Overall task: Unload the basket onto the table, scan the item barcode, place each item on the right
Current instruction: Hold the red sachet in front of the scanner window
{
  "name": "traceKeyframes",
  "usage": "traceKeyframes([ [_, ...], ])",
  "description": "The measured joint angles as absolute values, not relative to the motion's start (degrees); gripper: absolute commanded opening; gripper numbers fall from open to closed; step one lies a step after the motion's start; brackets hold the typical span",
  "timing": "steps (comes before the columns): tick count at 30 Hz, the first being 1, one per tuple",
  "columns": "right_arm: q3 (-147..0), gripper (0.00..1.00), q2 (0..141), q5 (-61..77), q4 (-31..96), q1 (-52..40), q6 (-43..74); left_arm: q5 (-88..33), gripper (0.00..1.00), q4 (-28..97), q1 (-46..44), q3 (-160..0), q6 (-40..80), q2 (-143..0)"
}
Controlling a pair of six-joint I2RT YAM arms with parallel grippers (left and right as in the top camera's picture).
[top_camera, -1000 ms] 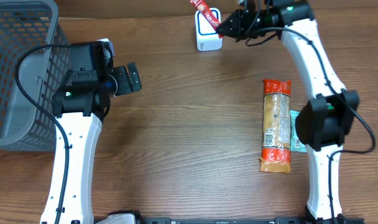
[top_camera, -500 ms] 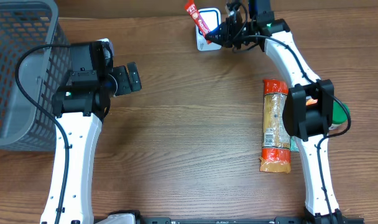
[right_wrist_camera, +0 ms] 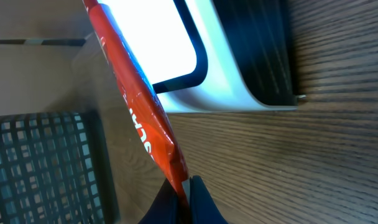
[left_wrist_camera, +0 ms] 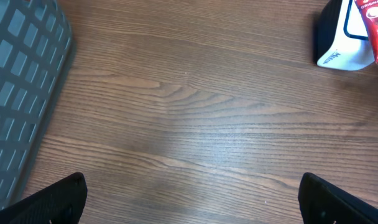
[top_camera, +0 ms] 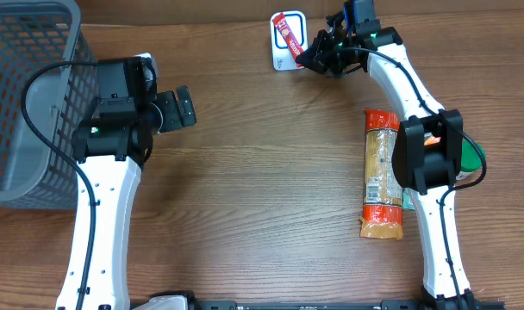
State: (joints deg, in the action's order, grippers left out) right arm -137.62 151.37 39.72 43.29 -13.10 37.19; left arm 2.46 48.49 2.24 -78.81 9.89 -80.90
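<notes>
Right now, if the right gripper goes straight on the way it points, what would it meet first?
Probably the white scanner: the right gripper, shut on the red packet, points at it. Height above it is unclear.

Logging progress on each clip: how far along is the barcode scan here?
Done: the red packet is pinched in the right claw. In hand: it is held over the white scanner. Left: a read cannot be confirmed; the long snack pack lies on the table.

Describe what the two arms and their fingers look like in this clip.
Both the left arm and right arm have white tubular links joined by bulky black joint housings, with thin black cables running alongside. A small green light shows on the left housing, an orange one on the right. The fingers are matte black.
</notes>
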Motion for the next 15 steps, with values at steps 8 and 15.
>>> traceKeyframes([
  [8,-137.62,0.04,151.37,38.68,44.75,-13.1,39.05,2.46,1.0,48.45,2.24,-78.81,9.89,-80.9],
  [15,-137.62,0.04,151.37,39.33,45.56,-13.1,39.4,2.46,1.0,48.47,2.26,-78.81,9.89,-80.9],
])
